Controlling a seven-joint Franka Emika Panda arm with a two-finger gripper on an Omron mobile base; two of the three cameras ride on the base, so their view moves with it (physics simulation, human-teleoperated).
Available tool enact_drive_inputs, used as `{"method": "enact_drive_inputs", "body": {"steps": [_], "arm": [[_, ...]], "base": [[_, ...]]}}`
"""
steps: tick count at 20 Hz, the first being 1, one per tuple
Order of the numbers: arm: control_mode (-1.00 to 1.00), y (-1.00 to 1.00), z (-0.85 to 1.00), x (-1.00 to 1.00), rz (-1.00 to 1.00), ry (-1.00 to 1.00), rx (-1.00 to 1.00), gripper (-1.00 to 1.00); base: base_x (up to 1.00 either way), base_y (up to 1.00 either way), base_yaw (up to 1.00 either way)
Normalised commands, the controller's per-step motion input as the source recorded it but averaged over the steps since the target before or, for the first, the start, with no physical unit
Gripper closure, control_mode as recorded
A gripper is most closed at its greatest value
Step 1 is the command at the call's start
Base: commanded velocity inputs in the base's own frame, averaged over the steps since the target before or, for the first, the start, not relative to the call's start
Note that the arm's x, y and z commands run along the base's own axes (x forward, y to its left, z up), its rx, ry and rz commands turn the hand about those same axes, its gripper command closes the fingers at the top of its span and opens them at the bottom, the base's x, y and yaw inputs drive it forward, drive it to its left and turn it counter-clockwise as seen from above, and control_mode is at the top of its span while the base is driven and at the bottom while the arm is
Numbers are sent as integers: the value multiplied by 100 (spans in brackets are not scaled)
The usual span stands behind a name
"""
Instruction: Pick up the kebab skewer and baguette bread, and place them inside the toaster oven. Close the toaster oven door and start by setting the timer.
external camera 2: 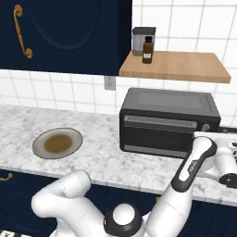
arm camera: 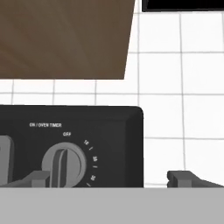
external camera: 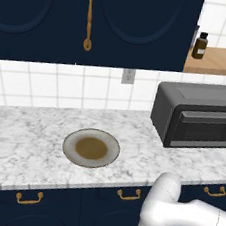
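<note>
Our pincer (arm camera: 109, 178) stands released before the oven's (external camera 2: 169, 121) timer knob (arm camera: 63, 165), which points at OFF; the door (external camera 2: 159, 134) is shut.

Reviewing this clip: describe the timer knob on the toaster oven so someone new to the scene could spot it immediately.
Find the dark grey toaster oven on the marble counter, below the wooden shelf. At the right end of its front, beside the closed glass door, sits the timer knob. It is a round grey dial with a raised bar grip, under "ON / OVEN TIMER" and "OFF", with minute marks curving round its right.
</note>
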Motion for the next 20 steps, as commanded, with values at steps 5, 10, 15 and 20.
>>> {"method": "enact_drive_inputs", "body": {"steps": [5,10,15,20], "arm": [[-100,0,43,7,-7,-1,-1,-100],[-100,0,46,0,-8,0,0,-100],[-100,0,38,0,-7,0,0,-100],[-100,-2,46,0,-2,0,0,-100]], "base": [[0,0,0],[0,0,0],[0,0,0],[0,0,0]]}}
